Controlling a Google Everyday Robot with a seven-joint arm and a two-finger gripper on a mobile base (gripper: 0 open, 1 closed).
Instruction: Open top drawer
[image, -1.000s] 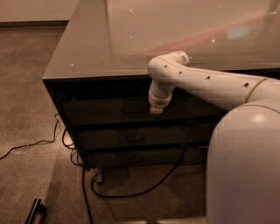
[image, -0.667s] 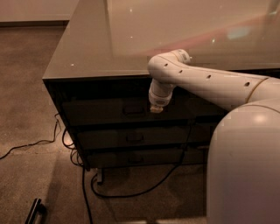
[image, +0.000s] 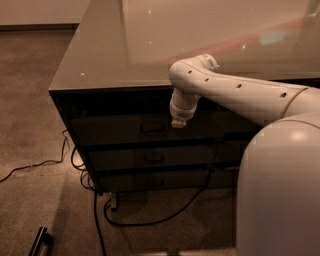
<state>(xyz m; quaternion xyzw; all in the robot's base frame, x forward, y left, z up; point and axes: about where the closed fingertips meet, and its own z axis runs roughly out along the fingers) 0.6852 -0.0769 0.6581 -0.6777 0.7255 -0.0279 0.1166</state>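
Your end effector (image: 178, 122) sits just right of the handle (image: 153, 129) on the top drawer (image: 110, 131) under the bench (image: 125, 55) edge, can't tell if it's apart or clamped, and the drawer looks shut, so the whole pull's left.

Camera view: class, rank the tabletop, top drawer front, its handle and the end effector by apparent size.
1. Tabletop
2. Top drawer front
3. Handle and end effector, just right of the handle: too alike to rank.
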